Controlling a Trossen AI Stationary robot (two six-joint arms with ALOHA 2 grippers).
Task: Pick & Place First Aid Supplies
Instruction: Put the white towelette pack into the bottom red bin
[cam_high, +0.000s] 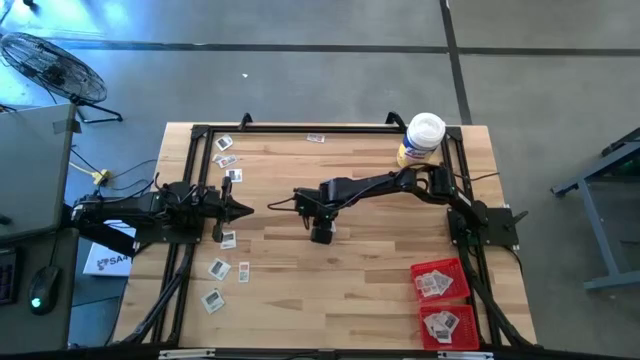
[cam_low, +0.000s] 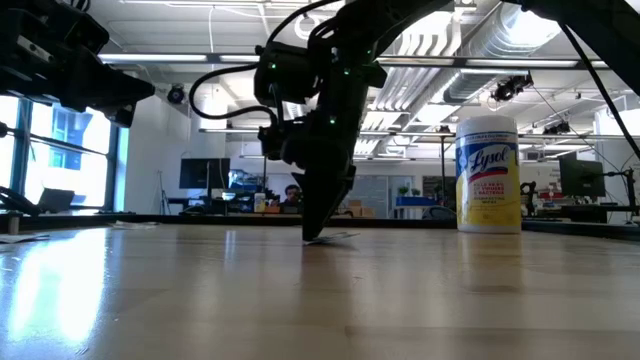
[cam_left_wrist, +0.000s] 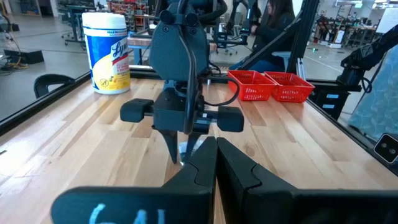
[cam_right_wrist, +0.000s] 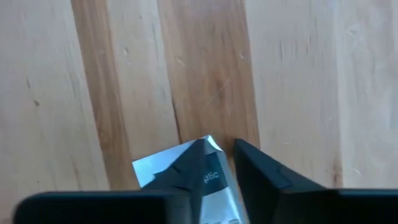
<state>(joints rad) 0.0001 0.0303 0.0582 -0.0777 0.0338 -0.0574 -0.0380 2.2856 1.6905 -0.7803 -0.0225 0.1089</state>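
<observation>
The whole bench (cam_high: 330, 260) is being viewed from straight above. It is also being viewed level from its surface, facing the room. The yellow jar (cam_low: 488, 175) is being shared by both views. The right wrist view is being held close above the wood.

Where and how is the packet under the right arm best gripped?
Probably straight from above, pinching across its raised edge: the packet lies flat on the table, so its sides offer nothing. The right end effector already straddles that edge.

Smooth planked wood table (cam_right_wrist: 292, 74); glossy foil-like packet (cam_right_wrist: 214, 180); matt black claw (cam_right_wrist: 217, 155).
</observation>
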